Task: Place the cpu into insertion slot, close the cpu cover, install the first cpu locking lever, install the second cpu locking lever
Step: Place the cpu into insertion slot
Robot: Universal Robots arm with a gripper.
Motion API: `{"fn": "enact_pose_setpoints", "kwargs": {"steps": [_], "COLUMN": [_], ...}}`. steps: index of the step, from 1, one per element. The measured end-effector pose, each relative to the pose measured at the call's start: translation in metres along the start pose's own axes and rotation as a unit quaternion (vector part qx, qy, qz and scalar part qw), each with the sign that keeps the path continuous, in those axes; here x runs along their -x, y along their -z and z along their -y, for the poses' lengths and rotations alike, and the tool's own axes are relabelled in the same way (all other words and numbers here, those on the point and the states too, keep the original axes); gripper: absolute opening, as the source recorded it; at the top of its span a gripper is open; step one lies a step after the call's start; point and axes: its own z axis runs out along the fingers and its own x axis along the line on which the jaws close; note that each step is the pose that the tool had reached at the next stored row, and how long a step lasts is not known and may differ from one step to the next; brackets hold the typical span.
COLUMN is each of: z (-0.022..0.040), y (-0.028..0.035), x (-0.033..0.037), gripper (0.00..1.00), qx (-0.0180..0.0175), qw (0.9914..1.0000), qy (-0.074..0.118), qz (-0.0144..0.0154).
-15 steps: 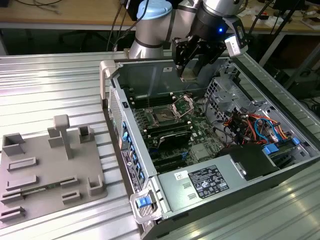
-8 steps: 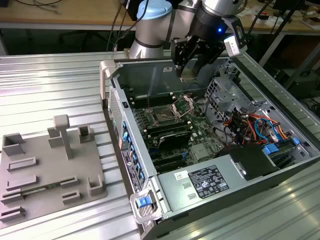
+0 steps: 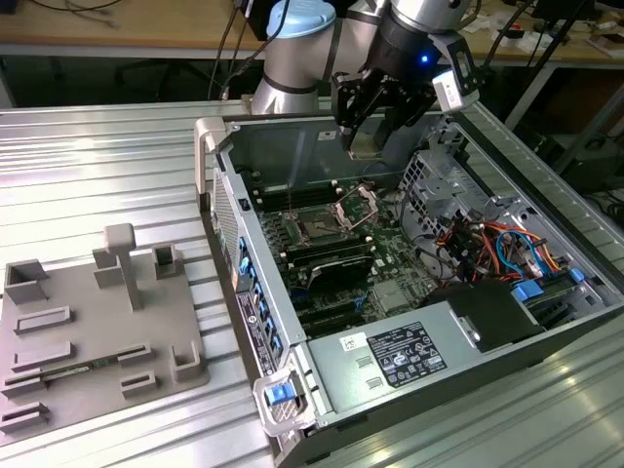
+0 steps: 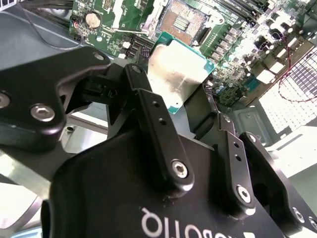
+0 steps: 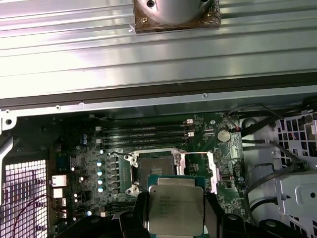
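Thin square cpu [image 5: 176, 210], silvery face, teal rim

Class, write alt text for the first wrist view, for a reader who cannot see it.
The gripper holds the cpu, metal face toward the camera, above the green motherboard. The dark insertion slot lies uncovered and empty, near long black memory slots.

Ribbed silvery metal tabletop [image 3: 97, 166], wooden workbench [image 3: 127, 29] behind, possibly dark floor [image 3: 58, 83] beneath it

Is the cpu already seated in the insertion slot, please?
No, in the first wrist view the gripper holds the cpu clear of the bare insertion slot.
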Motion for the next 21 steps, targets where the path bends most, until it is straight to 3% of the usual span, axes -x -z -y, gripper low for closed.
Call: {"fn": "enact_pose_setpoints", "kwargs": {"steps": [14,21], "z": [0.0,0.0], "y": [0.0,-0.0003], "x": [-0.0001,-0.0002], "gripper": [0.55,0.55], "qx": [0.0,0.0007], "qw": [1.0,0.99932], "qy": [-0.002,-0.037], "qz": [0.0002,0.0033]}}
